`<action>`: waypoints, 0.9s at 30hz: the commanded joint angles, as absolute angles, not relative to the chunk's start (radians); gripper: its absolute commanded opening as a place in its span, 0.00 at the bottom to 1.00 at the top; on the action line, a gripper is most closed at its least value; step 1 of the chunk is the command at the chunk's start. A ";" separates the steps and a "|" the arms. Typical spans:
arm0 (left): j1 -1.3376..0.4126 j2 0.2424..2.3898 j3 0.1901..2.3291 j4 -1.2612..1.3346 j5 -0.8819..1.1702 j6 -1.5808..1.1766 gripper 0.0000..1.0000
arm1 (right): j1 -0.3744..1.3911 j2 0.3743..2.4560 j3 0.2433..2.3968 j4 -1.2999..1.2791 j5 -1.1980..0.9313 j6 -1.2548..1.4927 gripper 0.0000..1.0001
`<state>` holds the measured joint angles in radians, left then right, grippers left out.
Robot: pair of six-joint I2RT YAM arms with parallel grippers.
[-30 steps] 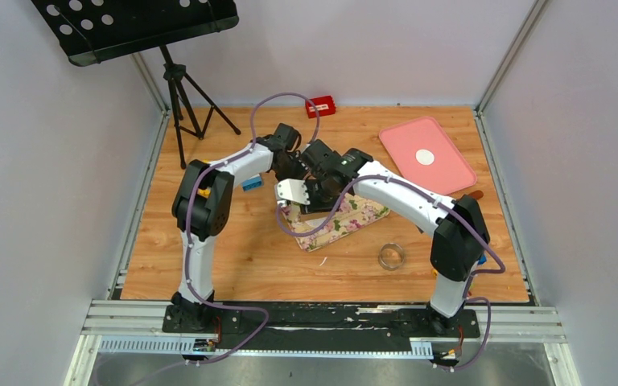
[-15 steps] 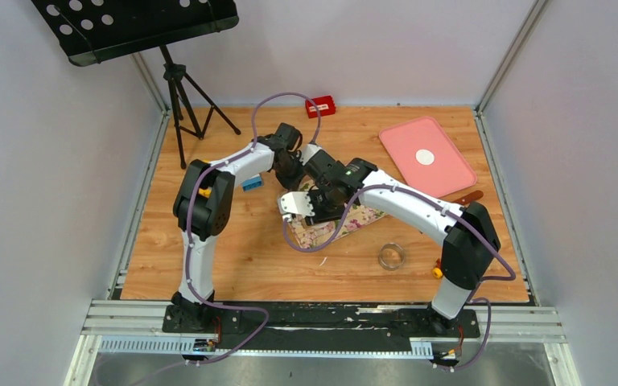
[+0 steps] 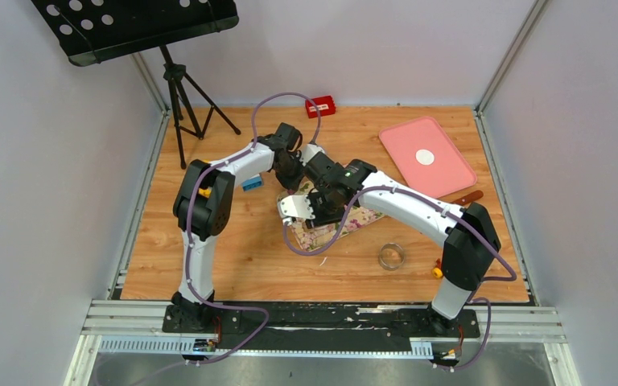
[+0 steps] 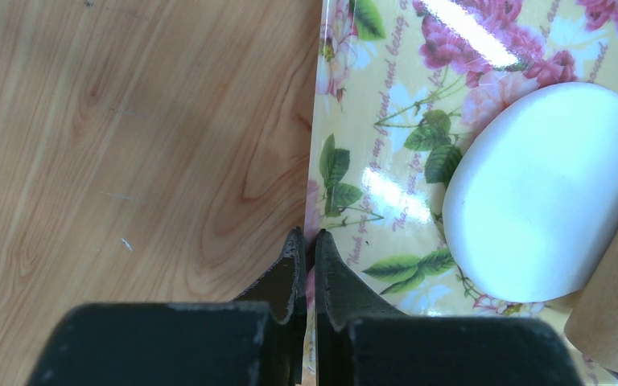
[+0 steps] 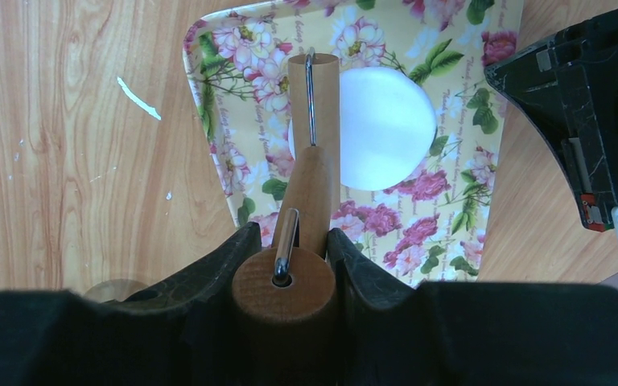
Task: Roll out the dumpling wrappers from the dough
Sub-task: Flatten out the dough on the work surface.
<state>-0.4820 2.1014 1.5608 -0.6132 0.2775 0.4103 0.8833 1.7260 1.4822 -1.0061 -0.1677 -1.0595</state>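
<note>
Dough (image 4: 547,193) is sitting on my floral mat (image 4: 370,161) as a smooth white flattened oval, thick-ish and not rolled thin, roughly in the middle of the mat and not touching any edge. My left gripper (image 4: 306,241) has its fingers pressed together right on the mat's edge, with a sliver of the pink print showing between them, so it's pinching the mat where it meets the wooden table (image 4: 129,121). My right gripper (image 5: 294,237) is clamped around the handle of a wooden rolling pin (image 5: 314,185). The handle sits snug between both fingers, and a metal rod runs up out of it along the roller. In the right wrist view the roller's far end lies over one side of the dough, covering part of its rim, and the rest of the oval sticks out beside it. From above, both arms lean in over the mat near the middle of the table, and their wrists are so close together that I can't really see the dough from there. Off in the far right corner there's a pink tray (image 3: 442,173) with one dumpling wrapper (image 3: 425,157) on it, a small white round disc near its centre. A metal ring cutter (image 3: 392,256) sits on the table near my right arm, well apart from the mat. There's also a little white scrap (image 5: 138,98) lying on the bare wood just off the mat's corner.
</note>
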 commanded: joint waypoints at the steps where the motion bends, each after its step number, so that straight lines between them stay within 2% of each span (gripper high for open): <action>1: -0.492 2.129 1.560 -0.617 0.260 0.425 0.00 | 0.902 1.769 1.453 -1.253 -0.300 -1.031 0.00; 12: -0.497 2.132 1.564 -0.619 0.265 0.427 0.00 | 0.902 1.757 1.470 -1.277 -0.292 -1.030 0.00; 22: -0.531 2.162 1.615 -0.690 0.239 0.493 0.00 | 0.885 1.659 1.647 -1.013 -0.138 -1.003 0.00; 27: -0.539 2.172 1.639 -0.719 0.239 0.518 0.00 | 0.887 1.676 1.647 -0.945 -0.114 -1.042 0.00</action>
<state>-0.5220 2.1319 1.6188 -0.6662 0.2546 0.4625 0.8886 1.7031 1.6081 -1.0401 -0.1482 -1.0172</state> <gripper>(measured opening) 0.026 0.341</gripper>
